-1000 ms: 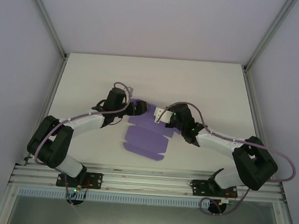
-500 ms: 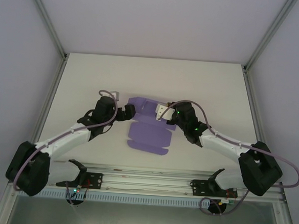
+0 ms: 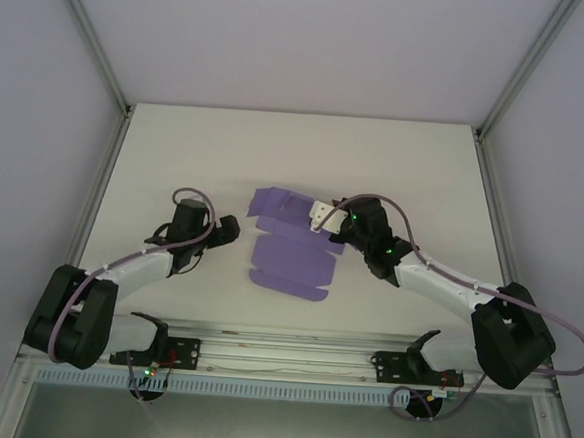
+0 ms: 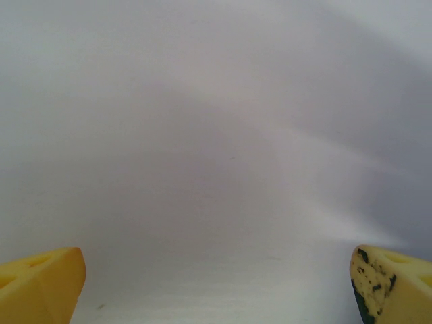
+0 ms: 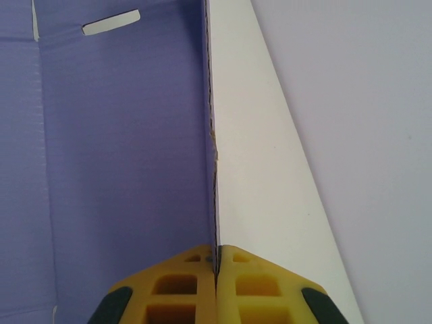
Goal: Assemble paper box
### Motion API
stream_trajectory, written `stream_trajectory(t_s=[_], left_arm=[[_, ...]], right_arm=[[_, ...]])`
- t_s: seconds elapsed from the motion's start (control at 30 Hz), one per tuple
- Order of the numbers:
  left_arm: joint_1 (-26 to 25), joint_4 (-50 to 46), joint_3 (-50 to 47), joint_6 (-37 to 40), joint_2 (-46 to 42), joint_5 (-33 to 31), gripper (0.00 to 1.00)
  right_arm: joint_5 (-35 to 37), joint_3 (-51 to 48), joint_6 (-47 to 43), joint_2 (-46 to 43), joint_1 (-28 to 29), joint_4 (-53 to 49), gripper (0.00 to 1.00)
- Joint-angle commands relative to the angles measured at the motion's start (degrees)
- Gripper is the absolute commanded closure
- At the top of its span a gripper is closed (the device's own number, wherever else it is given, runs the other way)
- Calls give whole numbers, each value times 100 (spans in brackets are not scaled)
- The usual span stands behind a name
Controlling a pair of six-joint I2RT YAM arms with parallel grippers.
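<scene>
One paper box [image 3: 292,251]: lavender die-cut sheet, at table centre, its back part held up off the table; flap at its 1 o'clock corner stands on edge.
Right gripper [image 3: 325,221]: at that corner, yellow fingers [image 5: 182,283] pinched together on the raised flap.
Left gripper [image 3: 229,228]: at sheet's 9 o'clock, apart from it; fingers [image 4: 40,283] spread wide, holding nothing.
Table [image 3: 176,151]: white.
</scene>
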Motion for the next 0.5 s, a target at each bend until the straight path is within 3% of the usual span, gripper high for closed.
stream_trajectory(t_s=[0.0, 0.13, 0.3, 0.47], left_arm=[[16, 874, 142, 244, 338, 546, 0], [19, 1037, 286, 474, 814, 926, 0], [17, 1920, -9, 405, 836, 1532, 0], [18, 2241, -237, 335, 597, 1581, 0]], right_arm=[[-184, 222, 341, -43, -39, -86, 100], [-191, 337, 664, -65, -69, -145, 100], [-386, 371, 725, -46, -101, -265, 100], [-259, 424, 732, 18, -99, -334, 100]])
